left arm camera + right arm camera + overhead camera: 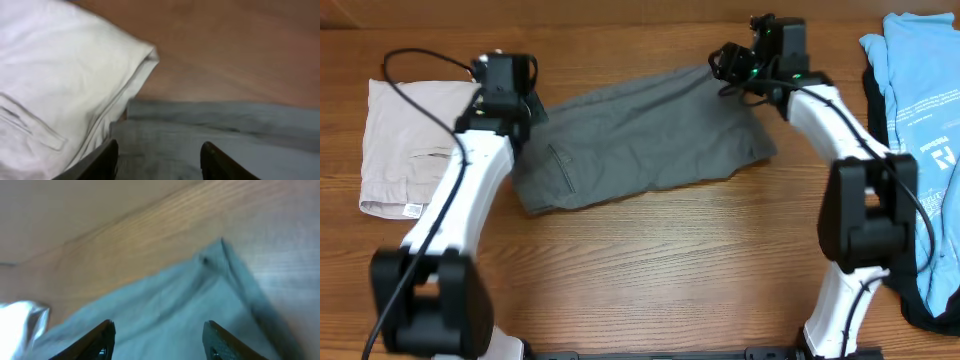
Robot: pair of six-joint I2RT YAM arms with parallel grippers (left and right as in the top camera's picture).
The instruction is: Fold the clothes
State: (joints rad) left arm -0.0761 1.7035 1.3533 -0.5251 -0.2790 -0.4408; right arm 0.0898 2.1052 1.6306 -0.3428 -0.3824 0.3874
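Dark grey woven shorts (pixel 640 135) lie long-axis left-right between my arms, left gripper (pixel 160 147) and right gripper (pixel 159 326) spread open over opposite far corners, equally near.

The overhead camera is looking down, taking in the middle of the table (pixel 650 260). Each wrist camera is sitting low and close, peering forward between its own fingers (pixel 107 160); both are sharing the grey shorts (pixel 640 140) with the overhead view.
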